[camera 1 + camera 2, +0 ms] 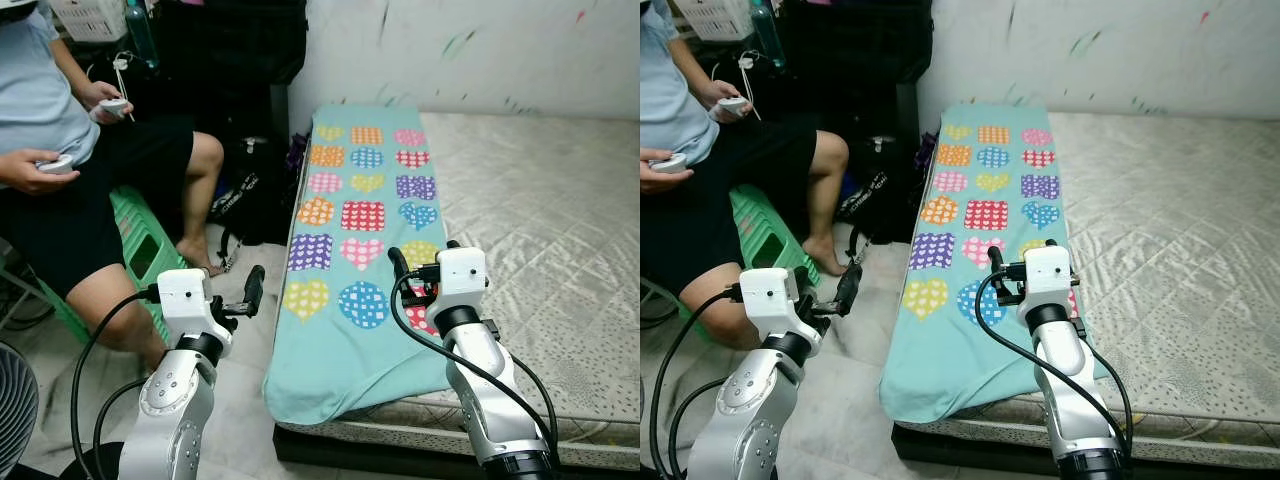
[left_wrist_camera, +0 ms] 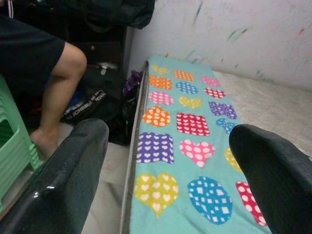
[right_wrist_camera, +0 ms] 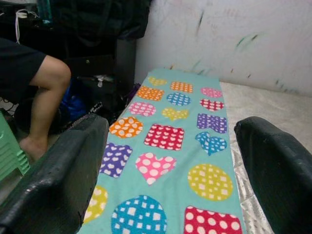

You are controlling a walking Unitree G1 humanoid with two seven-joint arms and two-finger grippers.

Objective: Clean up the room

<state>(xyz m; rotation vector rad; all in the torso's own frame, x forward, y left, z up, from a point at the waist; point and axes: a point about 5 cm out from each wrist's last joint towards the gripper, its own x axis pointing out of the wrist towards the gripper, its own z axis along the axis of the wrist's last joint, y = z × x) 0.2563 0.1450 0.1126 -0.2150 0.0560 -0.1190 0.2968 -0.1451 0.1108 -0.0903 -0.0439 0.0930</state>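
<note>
Towel (image 1: pixel 360 230) overhanging mattress (image 1: pixel 540 230), near end visible

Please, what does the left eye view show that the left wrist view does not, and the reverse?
The left eye view adds the seated person's hand holding a white controller, a fan on the floor, and the right gripper above the towel. The left wrist view adds a close look between the open fingers of the left gripper. Both share the teal towel on the mattress, the green stool, the black bag and the person's leg.
</note>
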